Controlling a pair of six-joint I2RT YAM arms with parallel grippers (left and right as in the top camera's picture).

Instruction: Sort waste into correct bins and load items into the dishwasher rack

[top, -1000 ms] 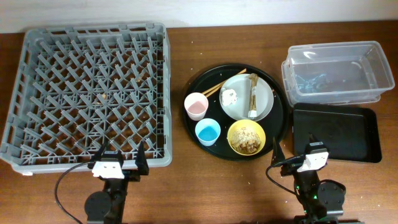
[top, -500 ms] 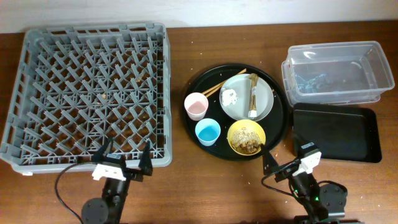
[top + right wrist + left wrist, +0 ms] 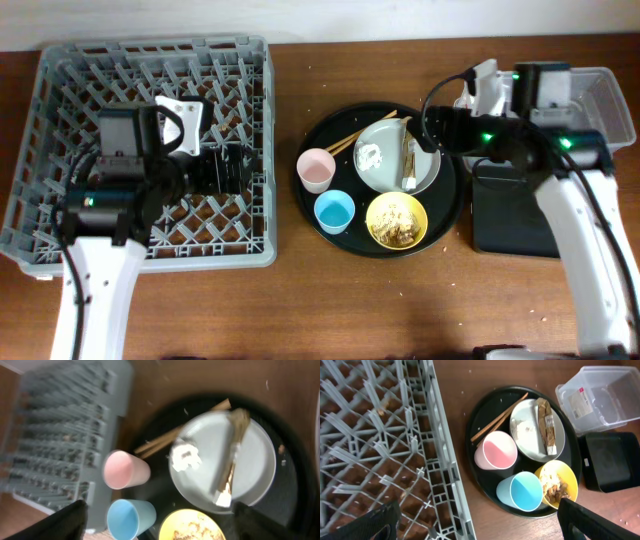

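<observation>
The grey dishwasher rack (image 3: 60, 120) fills the left. A round black tray (image 3: 450, 215) holds the pink cup (image 3: 315, 170), blue cup (image 3: 333, 212), yellow bowl (image 3: 396, 221) with brown scraps, and the pale plate (image 3: 385, 170) carrying a white paper wad (image 3: 368, 155) and a crumpled wrapper strip (image 3: 408, 155). Chopsticks (image 3: 350, 140) lie under the plate's edge. My left gripper (image 3: 235, 168) is open and empty above the rack's right side. My right gripper (image 3: 437, 130) is open and empty above the plate's right edge. The right wrist view shows the wad (image 3: 184, 457), pink cup (image 3: 125, 469) and plate (image 3: 250, 475).
The clear tub (image 3: 590, 110) stands at the back right, with the shallow black tray (image 3: 510, 215) in front of it, partly under my right arm. The left wrist view shows the rack's edge (image 3: 445, 460), the tub (image 3: 600, 395) and the tray (image 3: 610, 460). Crumbs dot the table.
Both arms have risen from the table's front edge. The left one swung out over the rack, the right one over the round tray's right side. The dishes have not moved.
</observation>
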